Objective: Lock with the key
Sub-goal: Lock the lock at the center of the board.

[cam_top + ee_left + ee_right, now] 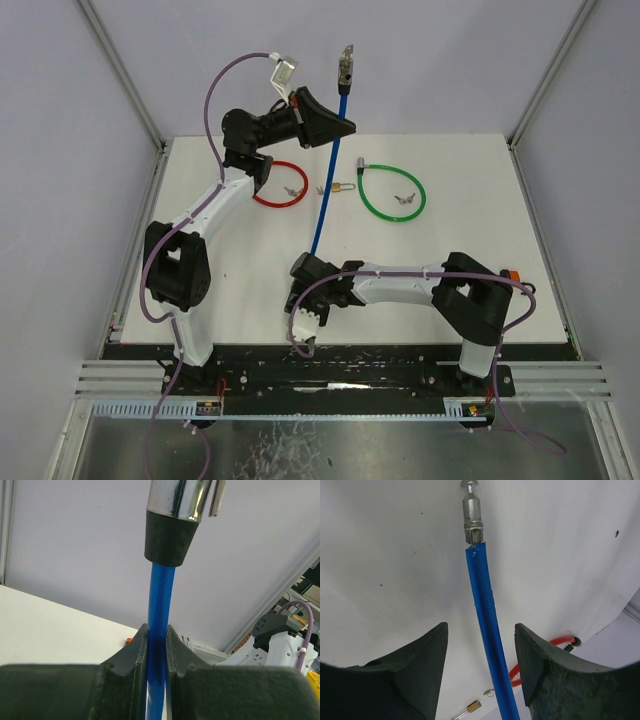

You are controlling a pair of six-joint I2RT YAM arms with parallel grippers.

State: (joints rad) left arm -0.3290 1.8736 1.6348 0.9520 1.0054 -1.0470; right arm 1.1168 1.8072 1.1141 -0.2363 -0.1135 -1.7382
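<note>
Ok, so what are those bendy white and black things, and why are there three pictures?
They are two robot arms. The big picture looks down from above. The other two come from small cameras, one on each wrist. The left tool is pinching a long blue plastic-coated cable and holding its shiny metal lock end up in the air. The right tool is open, its jaws either side of the cable's lower part without touching it. On the white table lie a red cable loop, a green cable loop, a small brass padlock and some little silver keys.

Blue cable lock (325,190), upright, apparently unlocked
</note>
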